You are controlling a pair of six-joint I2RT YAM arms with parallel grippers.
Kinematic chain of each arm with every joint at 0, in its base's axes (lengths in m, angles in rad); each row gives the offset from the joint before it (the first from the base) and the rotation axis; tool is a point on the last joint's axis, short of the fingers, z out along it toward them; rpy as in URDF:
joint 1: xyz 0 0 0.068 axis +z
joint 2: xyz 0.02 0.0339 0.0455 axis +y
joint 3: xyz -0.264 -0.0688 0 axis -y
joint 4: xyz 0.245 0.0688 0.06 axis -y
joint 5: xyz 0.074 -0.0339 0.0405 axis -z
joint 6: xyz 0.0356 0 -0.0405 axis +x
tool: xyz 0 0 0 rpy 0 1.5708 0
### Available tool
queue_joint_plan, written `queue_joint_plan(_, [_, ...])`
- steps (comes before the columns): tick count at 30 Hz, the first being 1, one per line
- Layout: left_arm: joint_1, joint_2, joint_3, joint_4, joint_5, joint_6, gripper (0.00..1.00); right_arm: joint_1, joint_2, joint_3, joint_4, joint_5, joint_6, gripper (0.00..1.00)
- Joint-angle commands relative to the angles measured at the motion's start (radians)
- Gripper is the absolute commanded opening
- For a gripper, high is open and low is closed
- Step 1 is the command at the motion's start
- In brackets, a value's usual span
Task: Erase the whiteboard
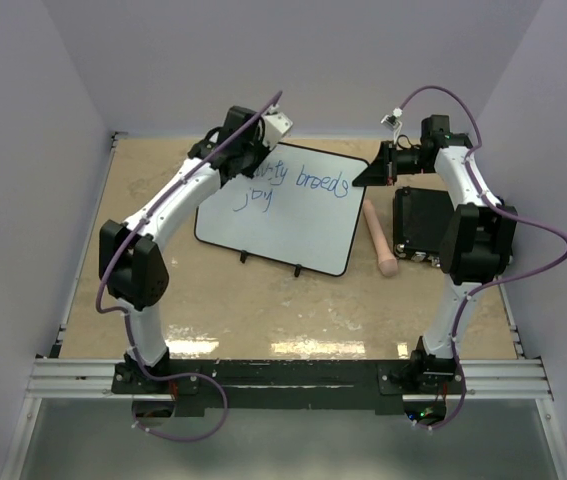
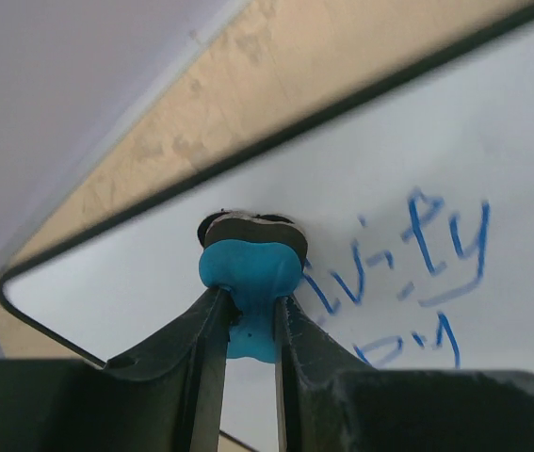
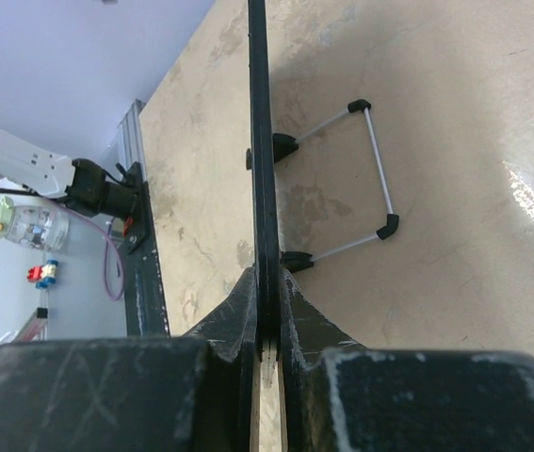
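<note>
**A:** Where do things stand?

**B:** The whiteboard [image 1: 293, 215] sits mid-counter [image 1: 213, 310], between the two arms, with blue writing [image 2: 436, 235] across its upper part. The left claw [image 2: 250, 306] is clenched on a blue eraser [image 2: 248, 268], and the eraser's dark pad looks to be touching the board just left of the first word. The right claw [image 3: 267, 287] is clamped onto the board's far-right rim.

**A:** What worries you most?

**B:** The eraser is pinched by a narrow stem. Pressing hard while wiping rightward could twist it or pop it out of the jaws.

**A:** And the board itself?

**B:** It rests on small feet and a wire stand [image 3: 380, 169]. If the right grip slips off that thin rim, sideways drag could skid or tip the board. It could then hit the wooden handle [image 1: 380, 240] and the black box [image 1: 423, 220] just to its right.

**A:** Anything else?

**B:** Too light a press would smear the ink rather than lift it, and the lower word is easy to miss. A long stroke also brings the two arms close together.
</note>
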Motion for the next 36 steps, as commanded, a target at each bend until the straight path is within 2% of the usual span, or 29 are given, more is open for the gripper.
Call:
queue_joint_plan(1, [-0.038, -0.117, -0.262, 0.008, 0.035, 0.016, 0.00, 0.031, -0.051, -0.003, 0.065, 0.040, -0.060, 0.00])
queue_joint_plan(4, [-0.057, -0.157, -0.325, 0.019, 0.043, 0.009, 0.00, 0.031, -0.051, -0.003, 0.060, 0.032, -0.068, 0.00])
queue_joint_plan(6, [-0.057, -0.142, -0.298, 0.016, 0.035, 0.001, 0.00, 0.031, -0.051, -0.006, 0.062, 0.030, -0.070, 0.00])
queue_joint_plan(9, [-0.055, -0.075, -0.153, -0.003, 0.008, 0.007, 0.00, 0.031, -0.048, -0.006, 0.057, 0.030, -0.073, 0.00])
queue_joint_plan(13, [-0.049, 0.040, 0.149, -0.017, -0.032, 0.045, 0.00, 0.033, -0.047, -0.004, 0.057, 0.033, -0.073, 0.00])
queue_joint_plan(16, [-0.051, 0.109, 0.259, -0.055, -0.048, 0.051, 0.00, 0.036, -0.047, -0.004, 0.054, 0.032, -0.079, 0.00])
queue_joint_plan(18, [-0.051, 0.103, 0.233, -0.052, -0.048, 0.056, 0.00, 0.036, -0.050, -0.007, 0.054, 0.030, -0.077, 0.00])
queue_joint_plan(22, [-0.061, 0.005, -0.022, 0.021, -0.043, 0.084, 0.00, 0.036, -0.050, -0.011, 0.054, 0.029, -0.076, 0.00])
queue_joint_plan(28, [-0.074, -0.122, -0.284, 0.034, -0.035, 0.056, 0.00, 0.036, -0.044, -0.001, 0.051, 0.026, -0.076, 0.00])
queue_joint_plan(32, [-0.060, -0.145, -0.312, 0.037, -0.049, 0.056, 0.00, 0.036, -0.041, -0.001, 0.043, 0.023, -0.090, 0.00])
queue_joint_plan(36, [-0.020, -0.075, -0.177, 0.002, -0.043, 0.044, 0.00, 0.036, -0.036, 0.005, 0.026, 0.027, -0.102, 0.00])
